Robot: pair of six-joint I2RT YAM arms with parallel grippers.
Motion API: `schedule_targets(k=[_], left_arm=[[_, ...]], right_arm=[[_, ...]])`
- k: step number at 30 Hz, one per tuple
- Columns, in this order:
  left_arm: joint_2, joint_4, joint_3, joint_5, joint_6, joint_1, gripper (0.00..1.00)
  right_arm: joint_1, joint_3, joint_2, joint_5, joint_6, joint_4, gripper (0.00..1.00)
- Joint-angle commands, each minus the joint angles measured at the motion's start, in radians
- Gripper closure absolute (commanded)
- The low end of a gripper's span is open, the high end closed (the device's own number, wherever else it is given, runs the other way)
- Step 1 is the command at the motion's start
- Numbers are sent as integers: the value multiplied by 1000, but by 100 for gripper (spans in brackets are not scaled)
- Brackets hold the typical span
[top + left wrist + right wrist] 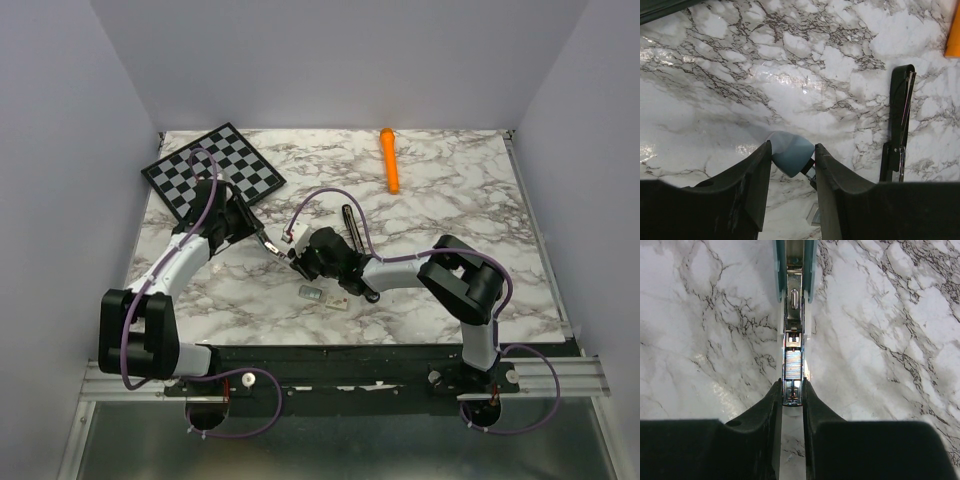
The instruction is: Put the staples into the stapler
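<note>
The stapler (291, 238) I see in hand is teal and white with a chrome magazine (793, 330), held up between both arms at mid-table. My right gripper (791, 382) (300, 260) is shut on the near end of that magazine. A silvery strip of staples (792, 365) lies in the channel just beyond the fingertips. The teal top arm (809, 265) is swung up at the far end. My left gripper (792, 146) (255, 227) has its jaws against both sides of the top arm's rounded teal end (790, 154).
A slim black hinged stapler-like piece (348, 220) (900, 115) lies just behind the grippers. An orange marker (390, 160) lies at the back, a chessboard (212, 168) at the back left. A small pale box (312, 293) and a tiny white piece (340, 302) lie in front.
</note>
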Motion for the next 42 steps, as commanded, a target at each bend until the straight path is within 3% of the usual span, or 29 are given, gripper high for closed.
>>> schedule_targets(k=[1, 9, 16, 25, 42], left_arm=[[-46, 10, -27, 30, 5, 7, 59], [-84, -10, -75, 40, -21, -37, 76], [-147, -104, -89, -107, -56, -149, 86], [-173, -127, -109, -228, -209, -324, 88], [-84, 25, -129, -210, -458, -492, 91]], right_arm=[[3, -16, -27, 0, -2, -3, 87], [1, -10, -27, -8, 3, -1, 88], [1, -10, -48, -22, 6, 0, 88], [1, -7, -59, -33, 6, 2, 88], [1, -11, -51, -52, 26, 17, 88]])
